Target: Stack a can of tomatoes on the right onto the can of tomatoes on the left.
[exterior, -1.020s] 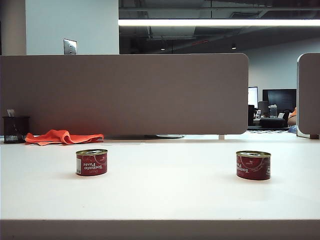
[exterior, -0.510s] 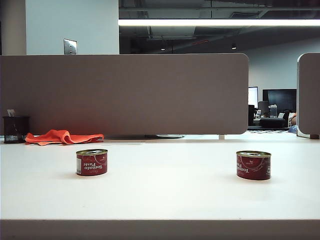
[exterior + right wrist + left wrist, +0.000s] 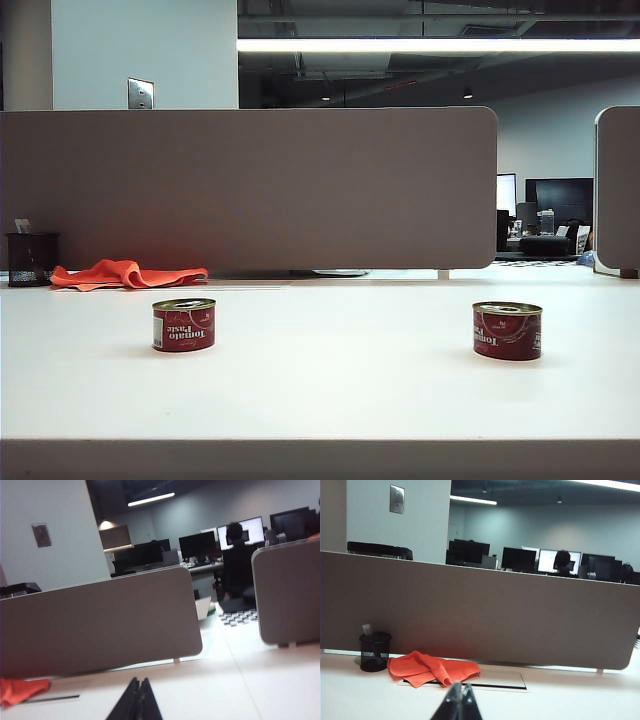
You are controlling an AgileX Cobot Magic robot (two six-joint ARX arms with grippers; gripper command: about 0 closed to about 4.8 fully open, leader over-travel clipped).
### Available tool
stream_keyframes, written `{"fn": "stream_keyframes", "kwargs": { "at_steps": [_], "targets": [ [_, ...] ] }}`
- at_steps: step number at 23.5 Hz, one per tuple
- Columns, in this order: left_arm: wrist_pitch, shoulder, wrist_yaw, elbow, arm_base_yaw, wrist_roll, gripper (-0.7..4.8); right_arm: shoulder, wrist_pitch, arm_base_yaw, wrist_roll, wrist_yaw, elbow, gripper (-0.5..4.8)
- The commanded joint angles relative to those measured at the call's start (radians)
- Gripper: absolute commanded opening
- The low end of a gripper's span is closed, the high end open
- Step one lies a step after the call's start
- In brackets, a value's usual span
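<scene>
Only the exterior view shows the two tomato cans: the left can point(image 3: 183, 324) and the right can point(image 3: 507, 330) stand upright on the white tabletop point(image 3: 330, 390), well apart, both in front of the grey divider panel point(image 3: 250, 190). Neither of my wrist views catches a can. My left claw point(image 3: 457, 702) is closed, tips together, pointing toward one orange cloth point(image 3: 432, 668) and one black mesh cup point(image 3: 374, 651) below the panel. My right claw point(image 3: 137, 700) is closed too, empty.
</scene>
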Motion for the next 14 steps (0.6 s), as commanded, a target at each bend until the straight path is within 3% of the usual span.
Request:
{"fn": "stream_keyframes", "kwargs": {
  "at_steps": [1, 8, 12, 14],
  "targets": [
    [-0.029, 0.113, 0.091, 0.09, 0.0, 0.024, -0.05, 0.108, -0.063, 0.001, -0.087, -0.054, 0.139, -0.06],
    [-0.142, 0.385, 0.259, 0.285, -0.007, 0.047, -0.05, 0.333, -0.103, 0.018, -0.138, -0.076, 0.355, -0.06],
    [-0.208, 0.499, 0.307, 0.357, -0.07, 0.068, -0.05, 0.457, -0.182, 0.064, -0.209, -0.075, 0.455, -0.06],
    [-0.315, 0.586, 0.306, 0.412, -0.127, 0.073, -0.05, 0.571, -0.288, 0.119, -0.236, -0.066, 0.519, -0.06]
  ]
}}
